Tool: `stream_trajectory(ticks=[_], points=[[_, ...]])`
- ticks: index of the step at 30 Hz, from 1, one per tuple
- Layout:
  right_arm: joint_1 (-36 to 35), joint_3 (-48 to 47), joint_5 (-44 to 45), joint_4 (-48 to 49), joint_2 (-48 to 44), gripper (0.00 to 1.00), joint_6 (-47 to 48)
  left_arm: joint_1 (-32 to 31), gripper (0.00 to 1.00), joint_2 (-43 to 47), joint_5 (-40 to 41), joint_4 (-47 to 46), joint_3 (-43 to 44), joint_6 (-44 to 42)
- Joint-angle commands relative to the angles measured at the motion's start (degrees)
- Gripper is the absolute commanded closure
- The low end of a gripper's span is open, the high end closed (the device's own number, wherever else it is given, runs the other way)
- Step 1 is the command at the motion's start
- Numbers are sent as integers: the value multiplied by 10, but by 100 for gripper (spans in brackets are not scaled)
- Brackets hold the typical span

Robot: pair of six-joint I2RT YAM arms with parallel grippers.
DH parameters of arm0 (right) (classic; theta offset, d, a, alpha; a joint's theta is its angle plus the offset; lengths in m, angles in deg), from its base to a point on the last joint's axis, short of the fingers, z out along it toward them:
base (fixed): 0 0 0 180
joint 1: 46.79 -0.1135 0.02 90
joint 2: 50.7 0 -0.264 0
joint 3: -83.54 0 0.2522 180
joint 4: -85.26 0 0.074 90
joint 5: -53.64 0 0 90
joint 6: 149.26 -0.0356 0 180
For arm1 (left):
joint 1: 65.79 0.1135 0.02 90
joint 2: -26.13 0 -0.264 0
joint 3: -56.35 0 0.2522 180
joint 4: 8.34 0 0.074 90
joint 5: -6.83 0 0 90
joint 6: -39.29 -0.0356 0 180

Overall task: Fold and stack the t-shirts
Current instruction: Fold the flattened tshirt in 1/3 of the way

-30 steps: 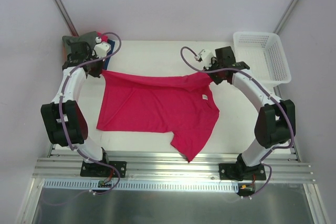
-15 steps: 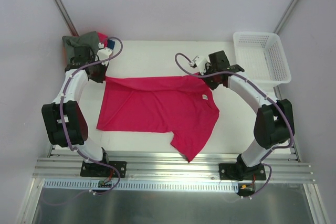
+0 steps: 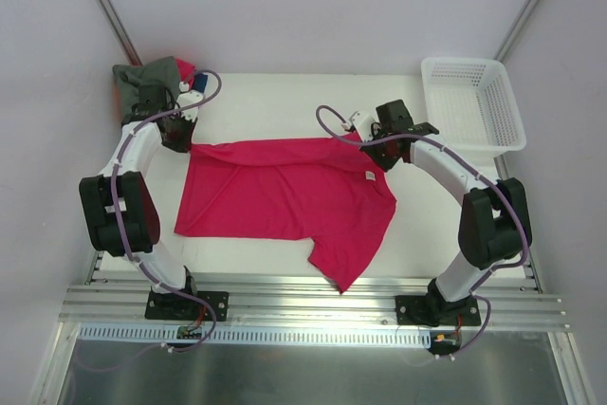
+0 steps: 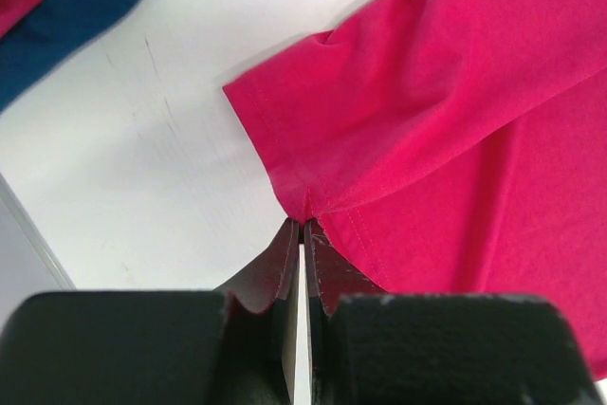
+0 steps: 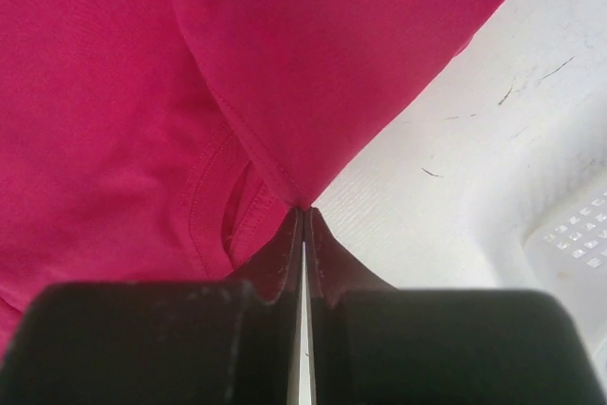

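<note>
Wht scuffed table (image 3: 285,101), soft crimson tee (image 3: 285,192), creased

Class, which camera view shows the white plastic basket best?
The top external view: the whole white basket sits at the table's far right corner. The right wrist view catches only a blurred piece of its lattice; the left wrist view shows none.

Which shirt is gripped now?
The crimson-red cloth t-shirt spread mid-table: left gripper and right gripper each pinch its far edge. Grey-green shirt and dark blue shirt sit at the far-left corner.
</note>
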Motion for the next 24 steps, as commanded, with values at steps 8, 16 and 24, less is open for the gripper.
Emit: stream_trajectory(ticks=[8, 16, 24], points=[[-3, -18, -19, -1, 3, 99, -3, 3, 100, -15, 18, 34, 29, 24], [-3, -9, -22, 2, -7, 99, -7, 3, 100, 9, 19, 44, 5, 33], [-3, -11, -23, -1, -16, 99, -12, 2, 100, 3, 6, 87, 11, 52]])
